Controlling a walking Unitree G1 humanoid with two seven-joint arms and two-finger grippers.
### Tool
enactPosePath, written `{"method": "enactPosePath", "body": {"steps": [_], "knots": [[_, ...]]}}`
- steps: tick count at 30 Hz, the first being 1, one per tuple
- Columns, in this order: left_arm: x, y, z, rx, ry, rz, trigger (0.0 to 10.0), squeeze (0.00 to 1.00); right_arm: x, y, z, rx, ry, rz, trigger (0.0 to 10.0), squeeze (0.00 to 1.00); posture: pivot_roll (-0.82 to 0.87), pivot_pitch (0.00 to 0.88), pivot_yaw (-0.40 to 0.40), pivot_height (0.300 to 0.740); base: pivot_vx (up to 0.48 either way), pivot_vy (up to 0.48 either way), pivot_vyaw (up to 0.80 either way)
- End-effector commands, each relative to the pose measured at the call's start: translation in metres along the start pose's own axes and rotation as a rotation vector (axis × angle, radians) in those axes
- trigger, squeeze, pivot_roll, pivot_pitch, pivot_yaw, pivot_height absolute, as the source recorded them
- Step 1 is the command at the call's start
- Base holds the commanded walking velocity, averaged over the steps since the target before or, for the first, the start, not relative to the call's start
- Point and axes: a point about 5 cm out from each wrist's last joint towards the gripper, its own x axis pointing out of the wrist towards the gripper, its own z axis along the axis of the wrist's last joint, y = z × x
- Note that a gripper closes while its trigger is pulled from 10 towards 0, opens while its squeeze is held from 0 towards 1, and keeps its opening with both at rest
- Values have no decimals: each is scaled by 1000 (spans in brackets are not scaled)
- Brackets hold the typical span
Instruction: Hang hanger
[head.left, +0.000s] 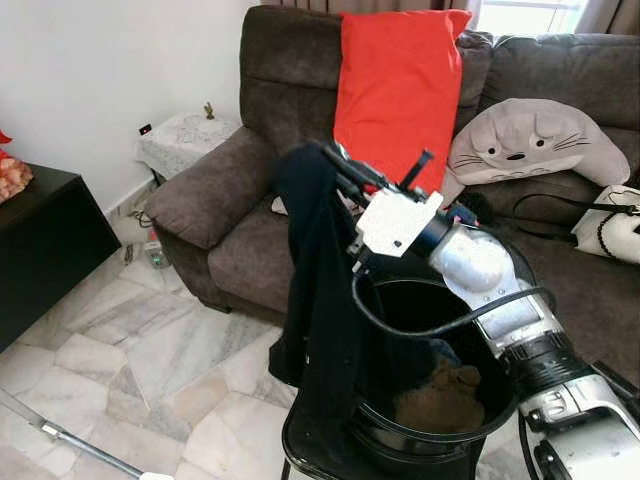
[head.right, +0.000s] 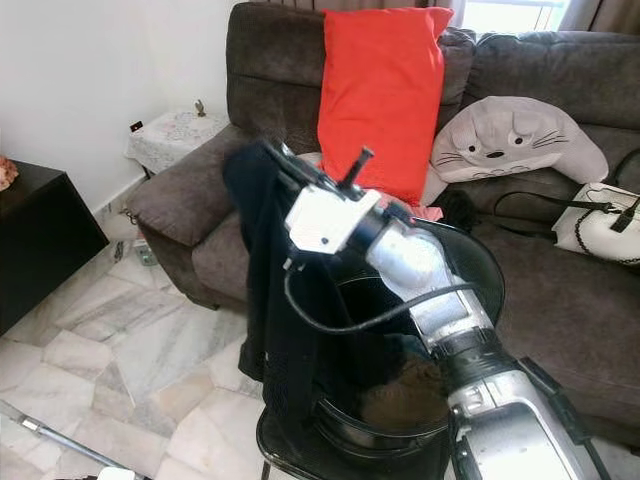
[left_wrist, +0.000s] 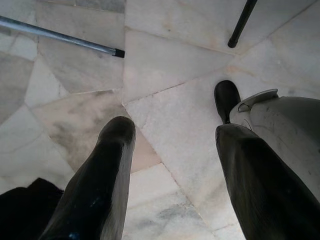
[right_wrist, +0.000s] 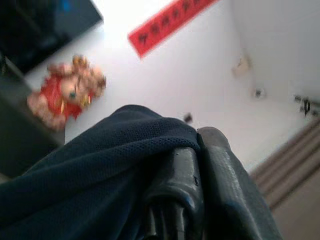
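Observation:
My right gripper (head.left: 338, 162) is raised above a black laundry basket (head.left: 420, 440), in front of the sofa. It is shut on a dark navy garment (head.left: 315, 300), which drapes over one finger (right_wrist: 200, 165) and hangs down past the basket's rim toward the floor. The cloth covers one fingertip, and I cannot tell whether a hanger is underneath. Inside the basket lies something brown (head.left: 440, 395). My left gripper (left_wrist: 175, 165) hangs low over the marble floor, open, with nothing between its fingers.
A brown sofa (head.left: 220, 190) holds a red pillow (head.left: 400, 80), a grey cat-face cushion (head.left: 525, 140) and a white handbag (head.left: 610, 225). A black cabinet (head.left: 40, 240) stands at the left and a lace-covered side table (head.left: 185, 135) by the wall. A metal pole (head.left: 70, 440) lies on the floor.

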Motion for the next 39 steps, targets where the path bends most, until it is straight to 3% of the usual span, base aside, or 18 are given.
{"method": "enactPosePath", "body": {"steps": [1,9,15,18,21,30,31,35,37,39], "knots": [[-1,3,-7,-1,27,10,10000,0,11,-7,18,1,-94,-11,0,0,4,52,86,740,0,0,0],[-1,2,-7,-6,27,10,10000,0,16,32,28,95,-150,162,0,0,5,52,83,740,0,0,0],[-1,2,-7,-11,27,9,10000,0,9,86,43,224,-198,394,0,0,5,53,82,740,0,0,0],[-1,2,-7,-12,27,9,10000,0,8,92,47,243,-214,427,0,0,4,55,82,740,0,0,0],[-1,2,-7,-12,27,10,10000,0,-2,115,55,294,-226,571,0,0,6,56,80,740,0,0,0],[-1,2,-8,-3,29,12,10000,0,-15,117,34,232,-79,619,0,0,2,57,82,740,0,0,0],[-1,3,-8,2,29,14,10000,0,-17,113,22,213,5,592,0,0,4,57,82,740,0,0,0],[-1,3,-8,2,29,15,10000,0,-21,108,7,183,103,561,0,0,4,57,82,740,0,0,0],[-1,3,-8,-3,30,15,10000,0,-37,99,-21,178,267,491,0,0,-1,58,84,740,0,0,0],[-1,2,-8,-3,30,13,10000,0,-44,97,-29,183,311,473,0,0,-1,58,84,740,0,0,0]]}}
